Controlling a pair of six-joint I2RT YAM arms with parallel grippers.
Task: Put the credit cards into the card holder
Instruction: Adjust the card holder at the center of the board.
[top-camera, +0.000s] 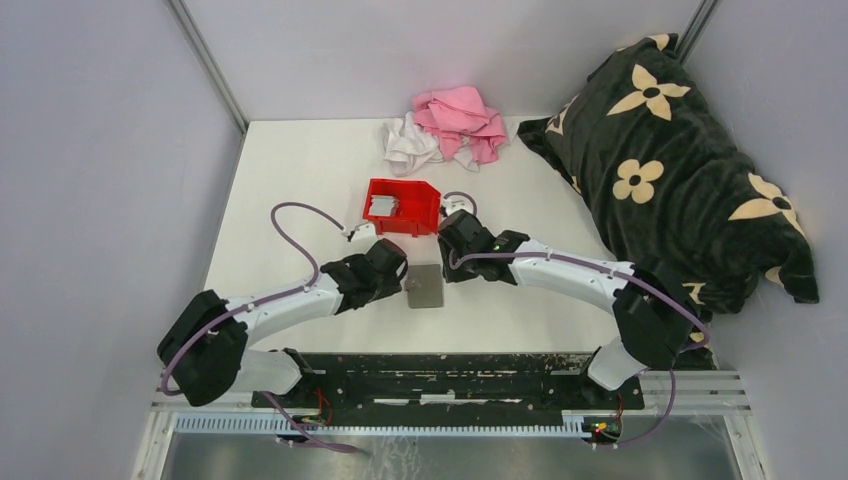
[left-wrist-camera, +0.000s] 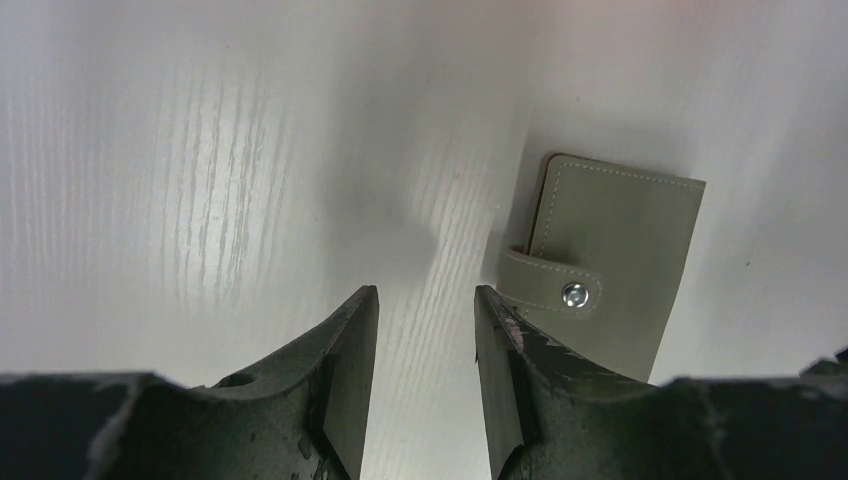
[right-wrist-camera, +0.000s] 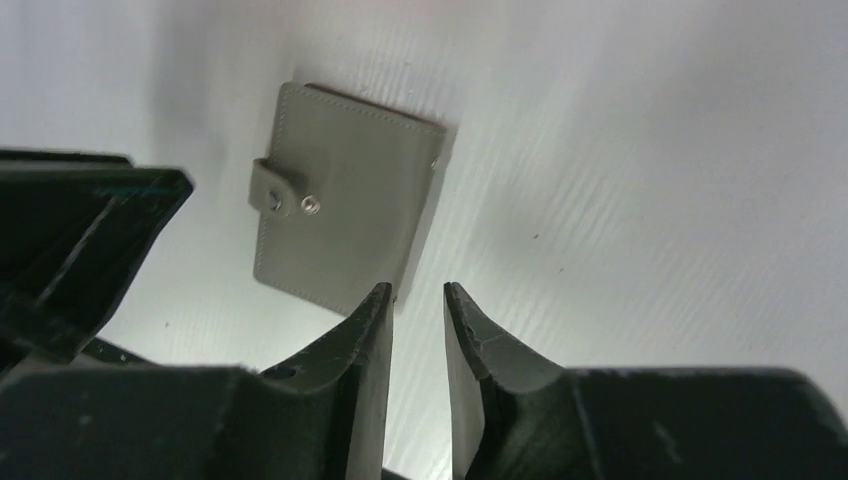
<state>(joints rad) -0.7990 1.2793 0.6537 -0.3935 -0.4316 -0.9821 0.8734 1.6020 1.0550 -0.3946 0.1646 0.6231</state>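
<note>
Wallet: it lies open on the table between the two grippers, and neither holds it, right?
Not quite: the wallet lies folded shut, as both wrist views show. It is on the table between the left gripper and right gripper, and neither holds it.

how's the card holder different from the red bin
The card holder is a flat grey wallet, folded shut; the red bin is an open-topped box with raised walls. In the top view, the card holder looks smaller than the red bin. The card holder lies nearer the arm bases; the red bin sits just behind it, with grey cards inside. Both rest on the white table.
</note>
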